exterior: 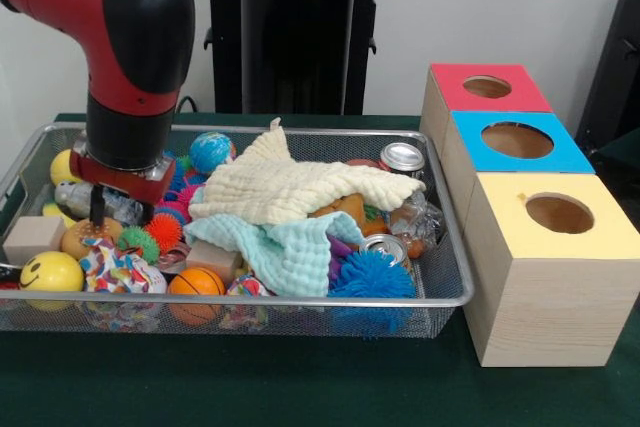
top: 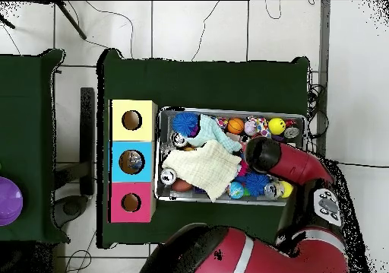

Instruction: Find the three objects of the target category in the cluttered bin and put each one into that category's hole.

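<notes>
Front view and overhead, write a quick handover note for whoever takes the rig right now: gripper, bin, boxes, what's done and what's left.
Gripper: down in the bin at its end away from the boxes, over the small balls; it is open.
Bin: cluttered; cream cloth and mint cloth cover the middle, two cans beside the boxes.
Boxes: red, blue, yellow in a row. Overhead, something shows in the blue hole.
Left: keep searching; target category unclear.

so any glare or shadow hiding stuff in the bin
Front view: even light, with small glints on the can tops; the arm hides part of the bin's back rim, and the cloths cover toys. Overhead view: the arm blocks one end, and small items blur.
</notes>
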